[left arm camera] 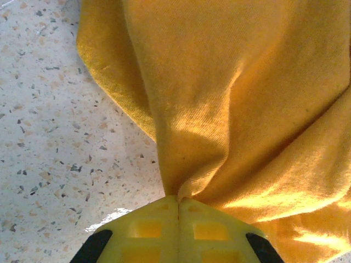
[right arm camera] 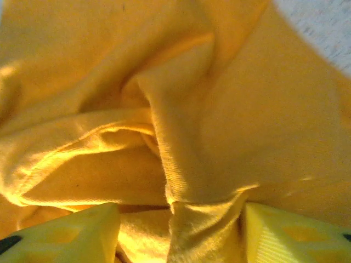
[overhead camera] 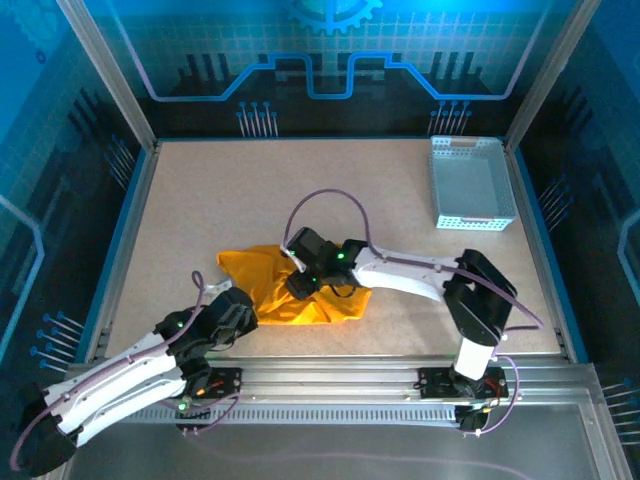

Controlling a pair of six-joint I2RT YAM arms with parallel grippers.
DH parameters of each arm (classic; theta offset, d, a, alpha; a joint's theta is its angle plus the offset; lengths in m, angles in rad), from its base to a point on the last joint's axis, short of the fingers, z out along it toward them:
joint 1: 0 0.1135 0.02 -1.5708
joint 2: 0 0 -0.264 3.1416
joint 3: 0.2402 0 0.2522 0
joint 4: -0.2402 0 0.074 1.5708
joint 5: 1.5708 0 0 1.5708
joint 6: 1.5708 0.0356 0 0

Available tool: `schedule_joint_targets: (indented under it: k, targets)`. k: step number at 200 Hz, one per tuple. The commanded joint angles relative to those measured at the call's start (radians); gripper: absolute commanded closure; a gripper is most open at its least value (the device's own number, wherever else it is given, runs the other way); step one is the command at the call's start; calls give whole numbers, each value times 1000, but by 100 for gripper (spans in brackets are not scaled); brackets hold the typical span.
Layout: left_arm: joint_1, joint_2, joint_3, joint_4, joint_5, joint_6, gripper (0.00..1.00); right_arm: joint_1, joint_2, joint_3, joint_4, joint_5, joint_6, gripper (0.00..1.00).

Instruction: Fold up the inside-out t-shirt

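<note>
Orange-yellow cloth, the inside-out t-shirt (overhead camera: 268, 275), lies crumpled on the table (overhead camera: 200, 200) with both of my grippers on it.

My left gripper (left arm camera: 178, 200) has its fingers pressed together on a pinch of the shirt, and the fabric fans out ahead of the tips. To the left of those fingers a rolled edge of cloth runs diagonally away, with bare speckled tabletop beyond it. My right gripper (right arm camera: 181, 211) has its fingers (right arm camera: 82, 230) standing apart, a raised ridge of cloth between them and deep folds piled just ahead. A strip of bare table shows far ahead and to their right. From above I see open board beyond both sets of fingertips, and the pale basket (overhead camera: 470, 185) sits well apart from them.
</note>
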Motion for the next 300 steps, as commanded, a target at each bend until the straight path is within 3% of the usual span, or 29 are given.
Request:
schedule_joint_targets:
  k: [1, 13, 38, 71, 102, 137, 165, 204, 232, 250, 269, 300]
  targets:
    - [-7, 3, 16, -2, -20, 5, 100, -1, 33, 47, -38, 49, 6, 46]
    - [-6, 3, 23, -6, -28, 11, 100, -6, 50, 58, -54, 71, 4, 54]
    - [-3, 0, 68, -54, -79, 37, 100, -15, -46, 26, -36, 99, 16, 88]
    - [32, -13, 220, -180, -225, 144, 100, -147, -350, -71, -8, 22, 71, 100]
    - [178, -35, 348, -110, -228, 328, 100, -366, -617, -172, 62, -234, 138, 100]
    - [339, 27, 573, 25, -139, 491, 100, -456, -792, -133, 80, -362, 168, 100]
    - [355, 76, 787, 135, -10, 568, 100, -460, -922, -66, 97, -421, 187, 100]
    - [354, 179, 965, 167, 168, 617, 100, -460, -985, 19, 22, -370, 165, 100]
    - [355, 320, 964, 123, 216, 649, 100, -460, -947, -92, 9, -240, 138, 100]
    - [357, 424, 908, 44, 157, 620, 100, -460, -909, -261, 78, -245, 158, 100]
    - [356, 462, 752, 55, 184, 569, 100, -438, -882, -485, 220, -290, 224, 100]
    - [356, 419, 454, 160, 265, 466, 100, -365, -803, -688, 284, -192, 309, 93]
